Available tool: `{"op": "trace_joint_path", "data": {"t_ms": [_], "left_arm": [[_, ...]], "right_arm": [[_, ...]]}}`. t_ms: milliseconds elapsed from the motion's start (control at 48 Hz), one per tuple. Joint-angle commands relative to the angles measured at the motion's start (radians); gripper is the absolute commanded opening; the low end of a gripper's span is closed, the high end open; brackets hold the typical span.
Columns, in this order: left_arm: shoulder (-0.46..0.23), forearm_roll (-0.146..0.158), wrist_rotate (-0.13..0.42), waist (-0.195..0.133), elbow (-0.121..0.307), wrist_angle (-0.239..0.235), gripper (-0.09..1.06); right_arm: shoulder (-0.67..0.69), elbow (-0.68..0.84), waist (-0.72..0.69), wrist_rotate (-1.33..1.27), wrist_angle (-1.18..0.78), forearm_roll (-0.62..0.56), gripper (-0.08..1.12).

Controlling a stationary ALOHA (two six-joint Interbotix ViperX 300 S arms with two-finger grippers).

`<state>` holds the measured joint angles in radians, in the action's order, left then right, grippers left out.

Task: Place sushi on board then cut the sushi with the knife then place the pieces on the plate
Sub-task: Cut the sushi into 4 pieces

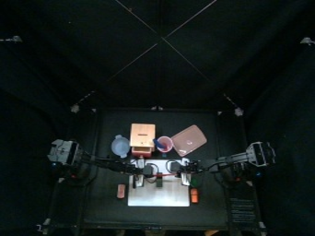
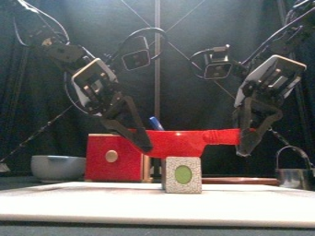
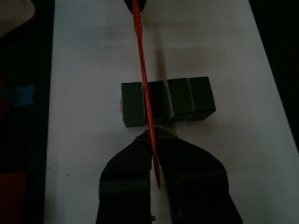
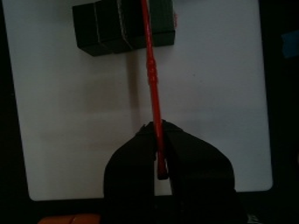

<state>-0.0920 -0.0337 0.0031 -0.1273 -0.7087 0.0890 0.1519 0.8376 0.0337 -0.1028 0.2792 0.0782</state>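
As left hand [image 2: 140, 142], right hand [image 2: 242, 141] grip knife [image 2: 187, 140], sushi [image 2: 182, 173] lies below, between.

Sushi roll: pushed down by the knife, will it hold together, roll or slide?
Likely splits, not bends: the sushi roll shows seams between blocks. Probably won't roll: square-sided, flat on the white cutting board. Looks light, so the red knife might nudge it sideways.

red knife [image 2: 191, 140] level just above dark green sushi roll [image 2: 182, 173], blocks joined, on white board [image 2: 74, 196]; pink plate [image 1: 192, 140] behind
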Motion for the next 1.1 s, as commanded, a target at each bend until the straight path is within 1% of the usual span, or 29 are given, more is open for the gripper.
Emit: {"op": "trace_joint_path", "data": {"t_ms": [21, 417, 917, 1021, 1104], "left_arm": [[0.023, 0.005, 0.002, -0.002, 0.026, 0.005, 0.44], [0.006, 0.003, 0.002, -0.003, 0.02, 0.003, 0.44], [-0.051, 0.0, -0.002, -0.002, 0.026, 0.009, 0.44], [-0.071, 0.0, -0.005, -0.009, 0.029, 0.011, 0.44], [-0.081, -0.006, -0.005, -0.014, 0.031, 0.011, 0.44]], "right_arm": [[0.012, -0.015, -0.017, -0.005, -0.006, 0.0, 0.34], [-0.026, -0.02, -0.017, -0.005, -0.011, 0.0, 0.34], [-0.074, -0.02, -0.012, -0.005, -0.028, 0.005, 0.34], [-0.101, -0.018, -0.012, -0.005, -0.031, 0.005, 0.34], [-0.124, -0.023, -0.011, -0.005, -0.031, 0.005, 0.34]]}}
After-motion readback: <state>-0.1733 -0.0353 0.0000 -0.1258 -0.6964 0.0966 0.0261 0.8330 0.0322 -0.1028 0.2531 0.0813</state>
